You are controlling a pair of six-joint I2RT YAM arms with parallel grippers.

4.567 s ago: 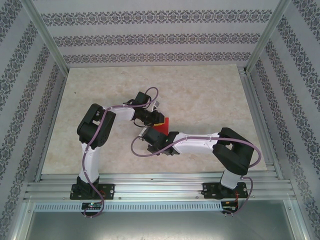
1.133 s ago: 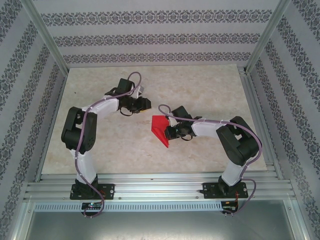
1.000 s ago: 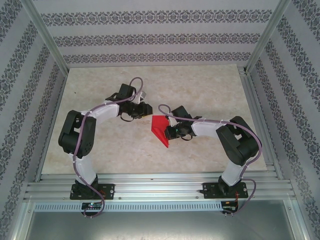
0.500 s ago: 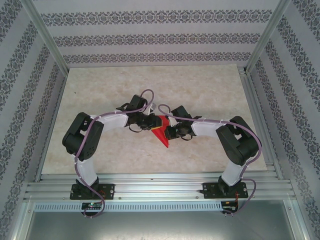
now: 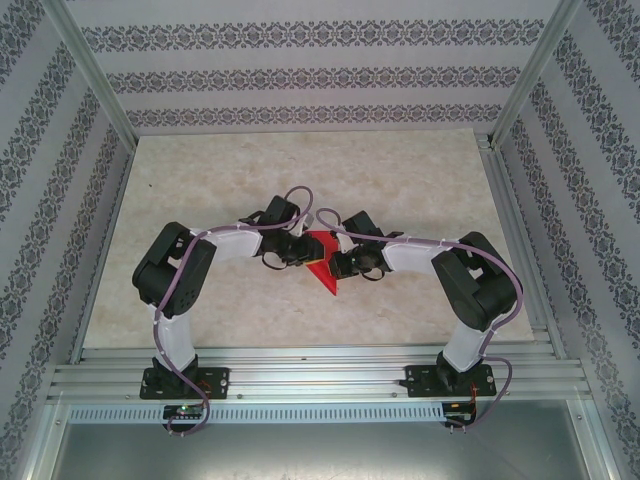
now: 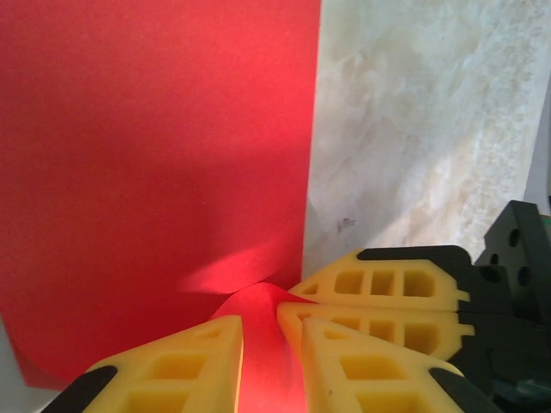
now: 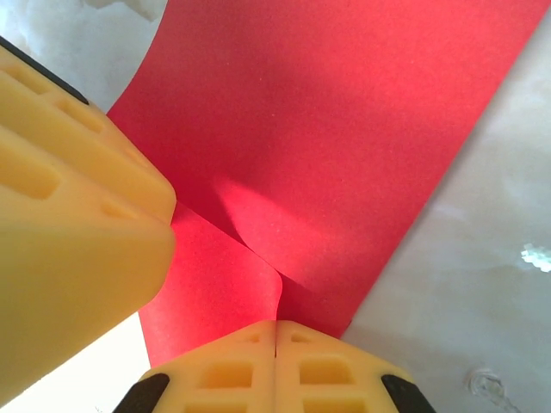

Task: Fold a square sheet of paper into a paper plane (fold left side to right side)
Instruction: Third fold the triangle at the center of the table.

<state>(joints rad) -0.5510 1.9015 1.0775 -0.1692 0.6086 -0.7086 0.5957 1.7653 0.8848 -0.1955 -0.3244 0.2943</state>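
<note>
With your right gripper (image 7: 275, 327) clamped on the paper (image 6: 155, 155), close the parted left gripper (image 6: 263, 325) on its raised edge squarely.

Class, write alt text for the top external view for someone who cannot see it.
Two robot arms reach inward from the near edge of a pale marbled table and meet at a small red paper plane, the left gripper and right gripper at either side of it. Patterned walls enclose the table.
</note>
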